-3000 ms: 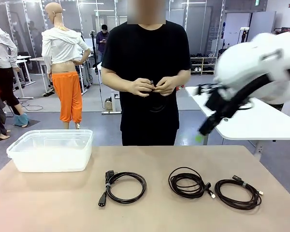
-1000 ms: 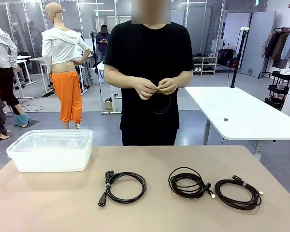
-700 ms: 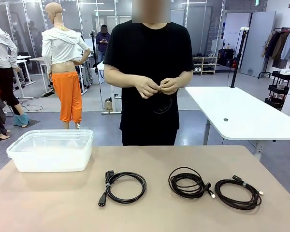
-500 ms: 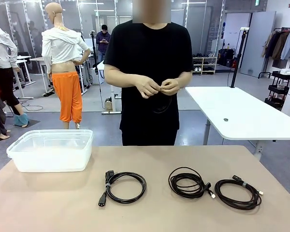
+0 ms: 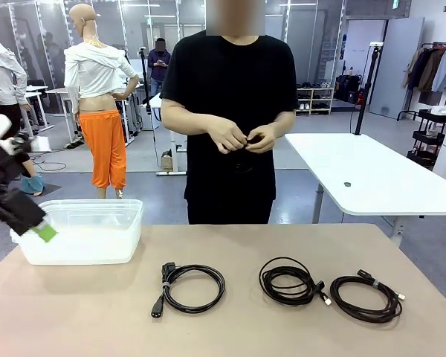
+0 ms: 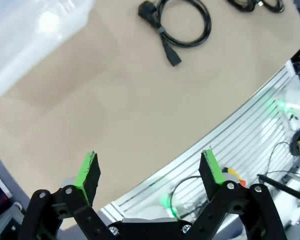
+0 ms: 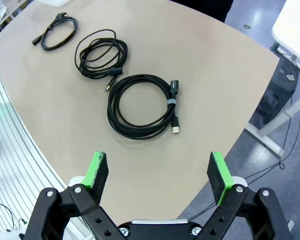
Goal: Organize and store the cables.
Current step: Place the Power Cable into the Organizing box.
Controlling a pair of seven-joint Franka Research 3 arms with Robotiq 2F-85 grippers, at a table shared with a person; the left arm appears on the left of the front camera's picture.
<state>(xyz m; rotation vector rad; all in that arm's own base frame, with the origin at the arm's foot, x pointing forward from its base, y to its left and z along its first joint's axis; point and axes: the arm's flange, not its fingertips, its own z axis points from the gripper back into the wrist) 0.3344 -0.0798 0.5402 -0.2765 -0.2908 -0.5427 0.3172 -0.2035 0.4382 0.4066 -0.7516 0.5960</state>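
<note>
Front view: catching the left gripper [image 5: 43, 230] sweeping in from the left edge, motion-blurred, in front of the clear bin [image 5: 97, 253] (not there half a second ago). Reading it as the left arm starting toward a first pick, and judging nothing stored yet, bin looking empty. Counting three lying coiled on the table [image 5: 245, 335]: left cable [image 5: 193, 288] nearest the bin, middle cable [image 5: 286, 281], right cable [image 5: 366, 297] just beside it, apparently not touching. Checking left wrist view: fingers standing spread wide, nothing between them, hanging over bare tabletop near the front edge, left cable well ahead. Checking right wrist view: right gripper [image 7: 157, 171] likewise spread wide and empty, hovering high off the table corner, right cable closest below. Seeing no clutter lying between them and the bin. Watching the person's hands [image 5: 227, 136] fiddling with something dark at chest height, likely another cable (hard telling against the black shirt), well apart from the table. Flagging plug ends sticking out of each coil as possible snags.
</note>
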